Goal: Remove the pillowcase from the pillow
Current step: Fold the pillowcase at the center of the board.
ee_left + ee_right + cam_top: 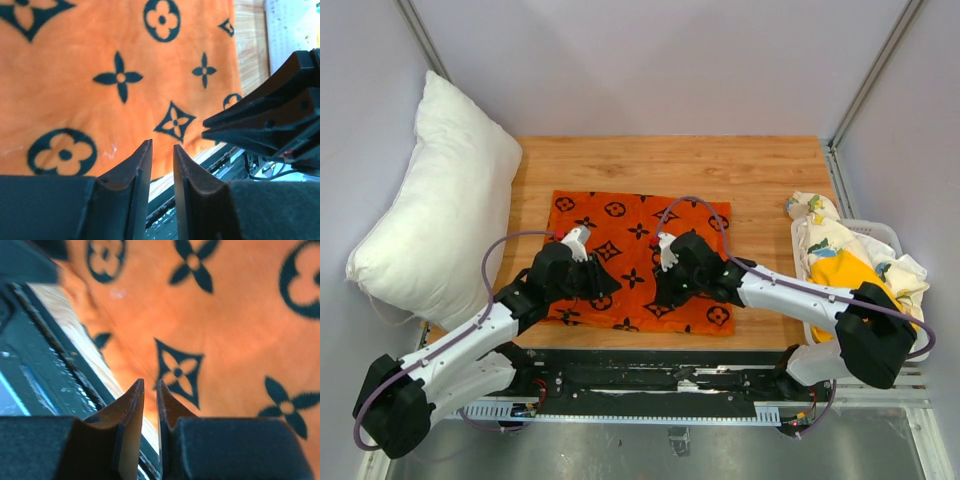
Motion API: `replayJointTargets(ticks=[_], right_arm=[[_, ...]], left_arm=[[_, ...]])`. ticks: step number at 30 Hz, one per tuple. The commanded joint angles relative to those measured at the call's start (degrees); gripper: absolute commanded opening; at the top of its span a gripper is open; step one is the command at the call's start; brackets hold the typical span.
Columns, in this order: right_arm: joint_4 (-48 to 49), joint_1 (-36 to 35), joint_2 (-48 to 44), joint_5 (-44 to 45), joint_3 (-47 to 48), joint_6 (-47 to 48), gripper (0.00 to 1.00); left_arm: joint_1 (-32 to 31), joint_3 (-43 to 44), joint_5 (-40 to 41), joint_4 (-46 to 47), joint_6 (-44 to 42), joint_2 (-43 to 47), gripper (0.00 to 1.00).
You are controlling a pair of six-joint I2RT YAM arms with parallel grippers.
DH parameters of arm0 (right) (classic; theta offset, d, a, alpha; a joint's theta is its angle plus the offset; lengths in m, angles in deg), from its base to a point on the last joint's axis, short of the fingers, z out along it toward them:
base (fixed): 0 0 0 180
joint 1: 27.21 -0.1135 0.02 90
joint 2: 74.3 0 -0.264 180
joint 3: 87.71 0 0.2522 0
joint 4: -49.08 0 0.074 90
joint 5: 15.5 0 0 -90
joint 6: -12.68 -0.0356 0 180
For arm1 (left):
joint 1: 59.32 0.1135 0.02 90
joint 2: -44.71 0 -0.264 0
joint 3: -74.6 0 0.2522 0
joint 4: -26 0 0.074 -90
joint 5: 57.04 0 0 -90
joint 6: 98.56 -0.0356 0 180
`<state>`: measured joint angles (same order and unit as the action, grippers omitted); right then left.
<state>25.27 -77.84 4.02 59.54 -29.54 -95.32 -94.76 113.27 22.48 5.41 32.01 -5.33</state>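
The orange pillowcase (638, 222) with black motifs lies flat on the wooden table (670, 160). It fills the left wrist view (100, 50) and the right wrist view (240, 315). The white pillow (435, 200) stands bare at the far left, leaning on the wall, apart from the case. My left gripper (600, 287) (162, 147) hovers over the case's near edge, jaws a narrow gap apart and empty. My right gripper (665, 290) (150, 382) hovers beside it over the same edge, jaws also slightly apart and empty. Its dark fingers (260, 120) show in the left wrist view.
A white basket (886, 232) holding crumpled yellow and patterned cloths (845, 262) stands at the table's right edge. The black rail (660, 375) with the arm bases runs along the near edge. Metal frame posts (875, 70) rise at the back corners.
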Motion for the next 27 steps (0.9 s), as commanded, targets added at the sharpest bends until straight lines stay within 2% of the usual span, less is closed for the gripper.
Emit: replayJointTargets(ticks=[1,3,6,10,15,19,23,27], right_arm=[[6.48,0.14,0.1,-7.16,3.07,-2.12,0.17],[9.84,0.0,-0.49,-8.58,2.41,-2.57,0.15],[12.98,0.15,2.38,-10.2,3.3,-4.49,0.02],[18.45,0.17,9.32,-14.82,1.9,-9.62,0.01],[20.77,1.72,12.87,-16.71,-3.98,-14.05,0.01],[18.1,7.0,13.55,-17.4,-9.31,-15.57,0.01],[16.36,14.34,12.62,-18.49,-15.43,-17.95,0.01],[11.91,19.71,10.26,-16.44,-19.29,-17.97,0.01]], left_arm=[[-0.42,2.55,-5.1,3.56,-4.31,-3.76,0.25],[-0.43,1.53,-5.28,5.8,-4.3,-3.4,0.14],[-0.42,-1.84,-6.94,10.41,-2.56,-4.21,0.01],[-0.42,-6.41,-8.19,12.44,0.56,-6.65,0.0],[-0.33,-13.04,-2.13,9.79,6.3,-4.02,0.0],[-0.16,-14.48,4.29,3.53,9.53,-3.05,0.0],[1.49,-12.75,16.88,-7.39,13.43,-3.29,0.0],[8.82,-12.08,17.13,-9.07,10.73,-3.4,0.0]])
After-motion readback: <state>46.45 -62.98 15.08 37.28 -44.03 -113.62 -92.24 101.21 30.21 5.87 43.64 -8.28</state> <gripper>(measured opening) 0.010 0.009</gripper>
